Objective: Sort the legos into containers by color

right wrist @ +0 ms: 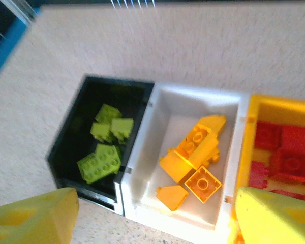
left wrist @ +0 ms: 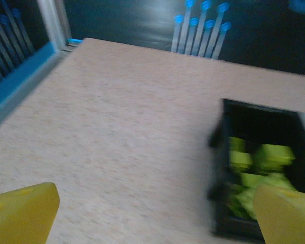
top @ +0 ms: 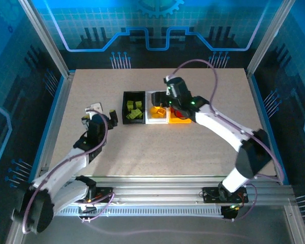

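Top external view: three bins sit in a left-to-right row mid-table, touching side by side, black bin (top: 133,93) on the left, white bin (top: 156,121) in the middle, yellow bin (top: 179,120) on the right. Each bin's long axis runs near to far.

Right wrist view: the right gripper (right wrist: 157,198) hangs over the near wall of the white bin, fingers spread wide with nothing between them. Green legos (right wrist: 99,163) lie in the black bin, orange legos (right wrist: 193,152) in the white, red legos (right wrist: 290,162) in the yellow. The bricks are jumbled. The largest green one lies studs up, its long axis slanting from near left to far right. One square orange brick sits hollow side up by the near wall, turned like a diamond.

Left wrist view: the left gripper (left wrist: 155,203) is also spread wide and empty, over bare table (left wrist: 117,127) just left of the black bin.

Every brick visible is already in a bin with its own colour, so the sorting looks close to done. The step in hand looks like a drop into the white bin. To finish it well, the right arm should rise straight up with its fingers wide, so neither tip catches a bin wall or nudges the row.
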